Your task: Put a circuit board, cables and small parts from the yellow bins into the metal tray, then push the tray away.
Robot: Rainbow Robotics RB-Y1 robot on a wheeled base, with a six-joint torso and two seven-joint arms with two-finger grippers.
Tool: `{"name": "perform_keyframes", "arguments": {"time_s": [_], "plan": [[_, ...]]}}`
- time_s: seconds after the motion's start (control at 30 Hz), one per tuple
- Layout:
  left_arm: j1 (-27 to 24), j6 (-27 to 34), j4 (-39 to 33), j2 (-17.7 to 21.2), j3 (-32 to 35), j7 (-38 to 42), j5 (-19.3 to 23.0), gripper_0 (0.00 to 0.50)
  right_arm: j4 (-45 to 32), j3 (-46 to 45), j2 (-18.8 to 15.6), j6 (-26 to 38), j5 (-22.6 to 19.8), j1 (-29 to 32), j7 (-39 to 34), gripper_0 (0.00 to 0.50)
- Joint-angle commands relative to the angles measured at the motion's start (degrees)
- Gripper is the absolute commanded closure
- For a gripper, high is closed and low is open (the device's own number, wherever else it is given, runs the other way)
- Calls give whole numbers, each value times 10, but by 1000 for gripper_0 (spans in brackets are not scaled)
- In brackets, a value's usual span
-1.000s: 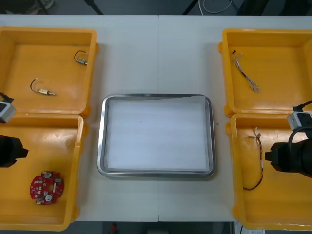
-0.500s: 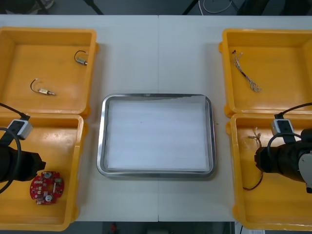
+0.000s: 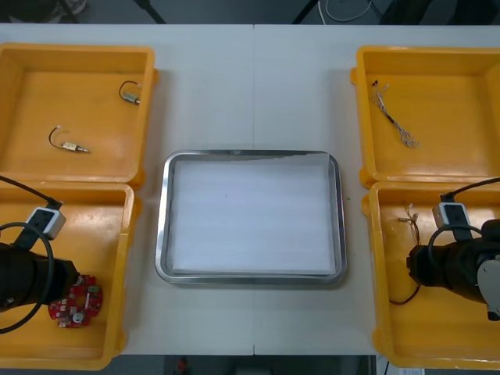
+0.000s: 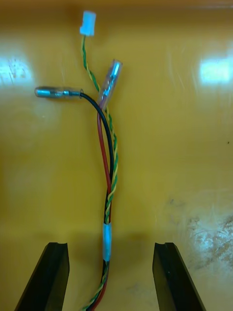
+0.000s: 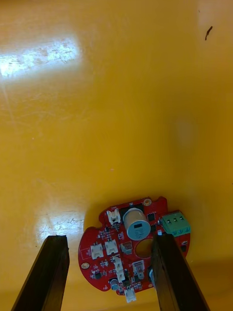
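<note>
Yellow bins flank the table, two per side, with the metal tray sitting between them, shiny at the rim and white inside.

The left gripper is down in the near-left bin, right over the round red circuit board. Its fingers are spread wide apart and the board lies flat on the bin floor mostly between them. One finger covers the board's edge next to the green connector, but can't tell if it's actually touching.

The right gripper hangs over the near-right bin, fingers also spread wide. The cable, which is red and black leads plus a twisted yellow-green pair, runs straight up the middle between them without touching either finger. Nothing pinched on either side.

In the far-left bin there are two small metal parts, well apart from each other. The far-right bin has a thin pale cable lying diagonally on its floor.
</note>
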Motion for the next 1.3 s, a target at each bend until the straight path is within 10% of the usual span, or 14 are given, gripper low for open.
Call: {"name": "perform_keyframes", "arguments": {"time_s": [0.03, 1.3], "plan": [[18, -9, -16, -8, -18, 80, -15, 0, -6, 8, 8, -8, -8, 24, -9, 0], [17, -86, 41, -13, -74, 97, -67, 0, 33, 31, 7, -52, -2, 41, -19, 0]]}}
